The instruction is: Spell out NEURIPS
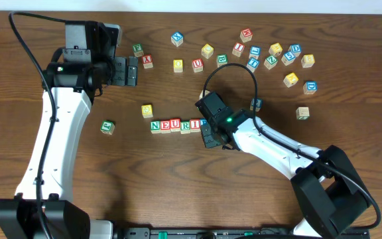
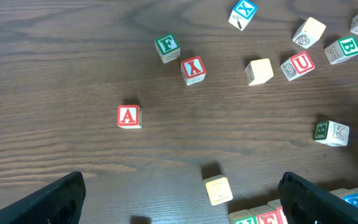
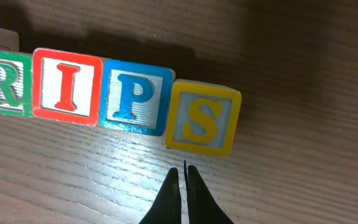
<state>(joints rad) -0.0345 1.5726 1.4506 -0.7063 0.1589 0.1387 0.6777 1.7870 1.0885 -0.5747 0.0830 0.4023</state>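
Dark wooden bench (image 1: 178, 192) fills the overhead view. The NEURIPS row (image 1: 174, 125) runs up to the right hand (image 1: 207, 133), whose body hides its last letters. The left hand (image 1: 131, 71) hovers well apart from the row, near the loose cubes.

From the right wrist, the S cube (image 3: 202, 118) lies just ahead of the fingertips, touching the P cube (image 3: 135, 96) but skewed and sitting a little lower than its neighbours. My worry is that a push from these tips could twist the S further or shove the row crooked. The right hand (image 3: 184, 180) is pinched fully together, holding nothing and apparently just clear of the S.

From the left wrist, the left hand (image 2: 182, 186) is spread wide and empty, with a yellow cube (image 2: 218, 190) on the bench between its fingers
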